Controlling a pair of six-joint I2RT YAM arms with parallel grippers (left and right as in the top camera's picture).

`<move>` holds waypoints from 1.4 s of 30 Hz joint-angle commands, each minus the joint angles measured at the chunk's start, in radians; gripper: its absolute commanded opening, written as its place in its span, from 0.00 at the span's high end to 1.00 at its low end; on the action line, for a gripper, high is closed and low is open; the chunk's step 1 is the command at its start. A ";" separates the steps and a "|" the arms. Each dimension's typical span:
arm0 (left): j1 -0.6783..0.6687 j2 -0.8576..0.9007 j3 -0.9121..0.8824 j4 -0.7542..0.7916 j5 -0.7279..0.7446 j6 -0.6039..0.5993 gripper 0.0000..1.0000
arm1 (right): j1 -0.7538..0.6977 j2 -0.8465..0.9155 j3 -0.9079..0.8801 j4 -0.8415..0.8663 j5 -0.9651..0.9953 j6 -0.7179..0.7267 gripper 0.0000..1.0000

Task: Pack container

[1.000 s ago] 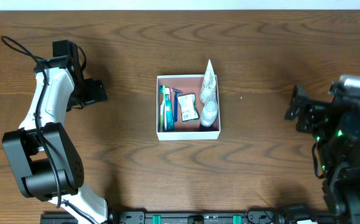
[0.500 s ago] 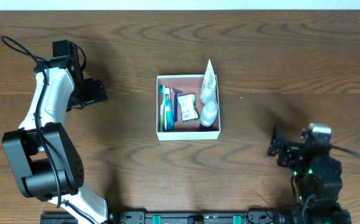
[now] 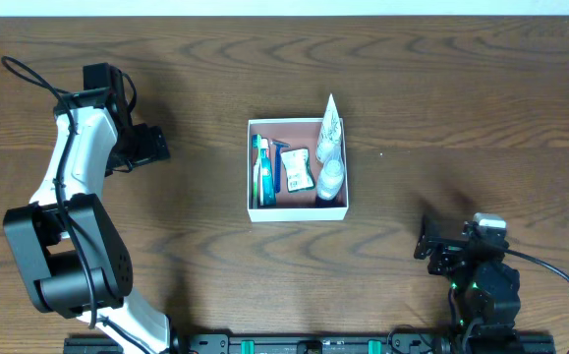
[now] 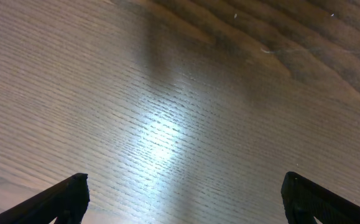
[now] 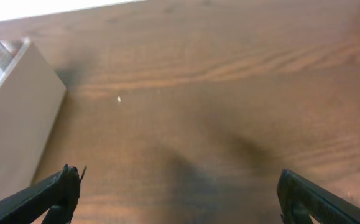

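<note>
The packing looks almost done, or all done. The container (image 3: pixel 298 170) sits near the middle of the bench, a bit closer to the far edge, and it is full of small things: a green and blue toothbrush pack (image 3: pixel 262 171) along its left wall, a little packet (image 3: pixel 297 169) in the middle, a clear bottle (image 3: pixel 331 178) and a white tube (image 3: pixel 330 122) by its right wall, with the tip of the tube poking out over the far wall. No loose item shows on the bench (image 3: pixel 441 88) around the box, so I think nothing is left to put in. Both arms are well away from the box. The left gripper (image 3: pixel 151 146) is out toward the left edge of the bench, and the right gripper (image 3: pixel 429 240) is low by the near right corner. In the left wrist view only bare wood shows between the two finger tips, which sit far apart at the sides of the picture, so that one is wide and holds nothing. The right wrist view is the same: fingers far apart, nothing between them, and a side wall of the box off to the left. The next move, I think, is just for the arms to go home and rest, unless one more thing comes along.
</note>
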 commanded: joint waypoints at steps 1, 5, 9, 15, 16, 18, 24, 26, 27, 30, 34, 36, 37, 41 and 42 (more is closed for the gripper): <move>0.003 -0.027 0.005 -0.004 -0.012 -0.009 0.02 | -0.010 -0.015 -0.003 0.000 -0.008 0.008 0.01; 0.003 -0.027 0.005 -0.004 -0.012 -0.009 0.02 | -0.010 -0.014 -0.003 0.000 -0.008 0.008 0.01; 0.003 -0.027 0.005 -0.004 -0.012 -0.009 0.02 | -0.010 -0.014 -0.003 0.000 -0.008 0.008 0.01; 0.003 -0.027 0.005 -0.004 -0.012 -0.009 0.02 | -0.010 -0.014 -0.003 0.000 -0.008 0.008 0.01; 0.003 -0.027 0.005 -0.004 -0.012 -0.009 0.02 | -0.010 -0.014 -0.003 0.000 -0.008 0.008 0.01; 0.003 -0.027 0.005 -0.004 -0.012 -0.009 0.02 | -0.010 -0.013 -0.003 0.000 -0.008 0.008 0.01; 0.003 -0.027 0.005 -0.004 -0.012 -0.009 0.02 | -0.010 -0.013 -0.003 0.000 -0.008 0.008 0.01; 0.003 -0.026 0.005 -0.004 -0.012 -0.009 0.02 | -0.010 -0.013 -0.003 0.000 -0.008 0.008 0.01; 0.003 -0.026 0.005 -0.004 -0.012 -0.009 0.02 | -0.010 -0.013 -0.003 0.000 -0.008 0.008 0.02; 0.002 -0.037 0.005 -0.004 -0.012 -0.009 0.02 | -0.010 -0.013 -0.003 0.000 -0.008 0.008 0.01; 0.002 -0.095 0.005 -0.004 -0.015 -0.008 0.02 | -0.010 -0.013 -0.003 0.000 -0.008 0.008 0.01; 0.003 -0.163 0.005 -0.005 -0.020 -0.008 0.02 | -0.010 -0.013 -0.003 0.000 -0.008 0.008 0.01; 0.003 -0.204 0.005 -0.005 -0.020 -0.008 0.02 | -0.010 -0.013 -0.003 0.000 -0.008 0.008 0.01; 0.003 -0.396 0.004 -0.014 -0.040 0.016 0.02 | -0.010 -0.013 -0.003 0.000 -0.008 0.008 0.01; 0.003 -0.453 0.003 -0.028 -0.046 0.033 0.02 | -0.010 -0.013 -0.003 0.000 -0.008 0.008 0.01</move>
